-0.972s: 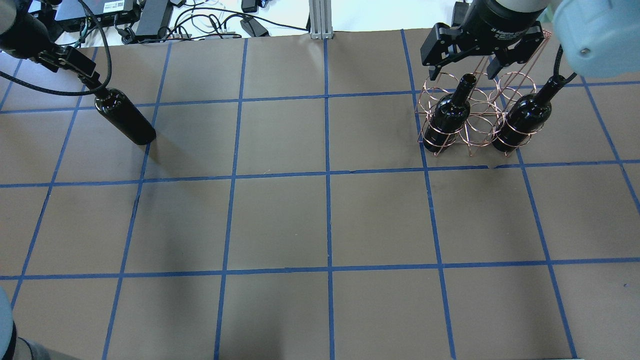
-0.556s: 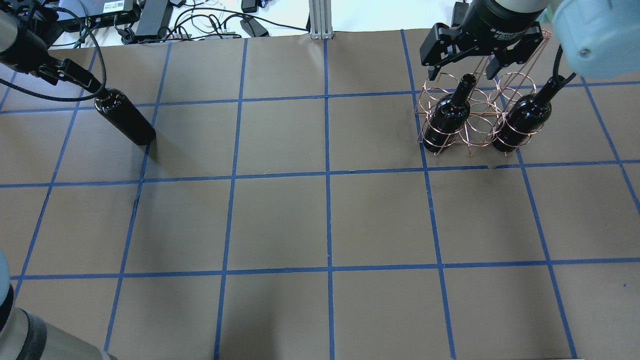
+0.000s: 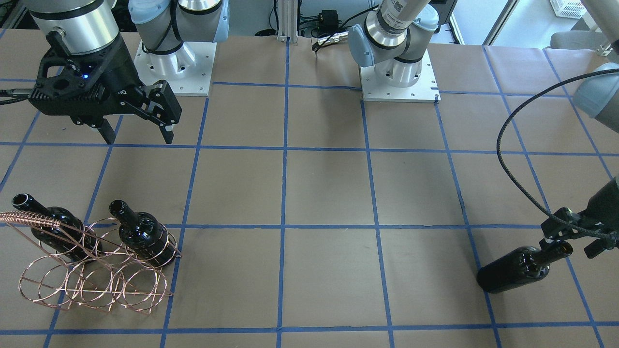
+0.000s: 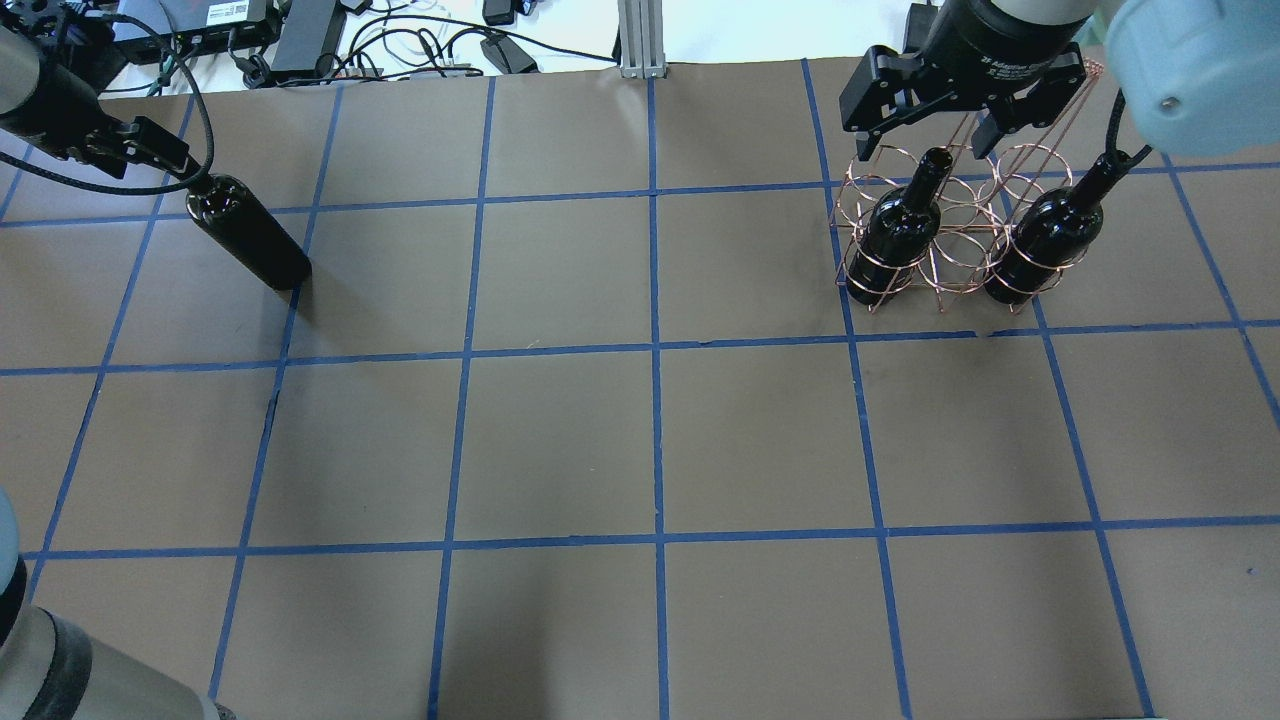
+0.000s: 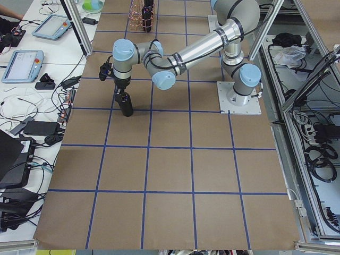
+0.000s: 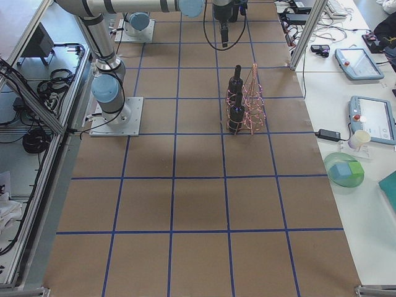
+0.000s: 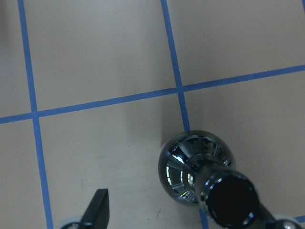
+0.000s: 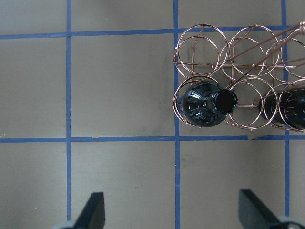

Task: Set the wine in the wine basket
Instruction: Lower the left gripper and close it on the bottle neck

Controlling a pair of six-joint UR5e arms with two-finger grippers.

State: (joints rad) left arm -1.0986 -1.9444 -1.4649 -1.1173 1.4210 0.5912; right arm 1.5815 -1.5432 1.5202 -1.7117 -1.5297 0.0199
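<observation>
One dark wine bottle [image 4: 252,238] stands upright on the table at the far left, at the far right in the front view [image 3: 512,273]. My left gripper [image 4: 178,165] is open around its neck; in the left wrist view the mouth [image 7: 231,198] sits close to the right finger, and the left finger [image 7: 97,210] stands well clear. The copper wire basket [image 4: 962,232] stands at the far right with two bottles [image 4: 895,235] [image 4: 1045,240] upright in its rings. My right gripper [image 4: 928,140] hangs open and empty above the basket; the right wrist view shows the basket [image 8: 248,43] below.
Brown paper with a blue tape grid covers the table [image 4: 650,440]. Cables and power supplies [image 4: 300,35] lie beyond the far edge. An aluminium post [image 4: 640,40] stands at the back middle. The arm bases [image 3: 396,72] are bolted on the robot's side.
My left gripper has come down a little at the standing bottle's neck. The bottle, the basket and the right arm have not moved.
</observation>
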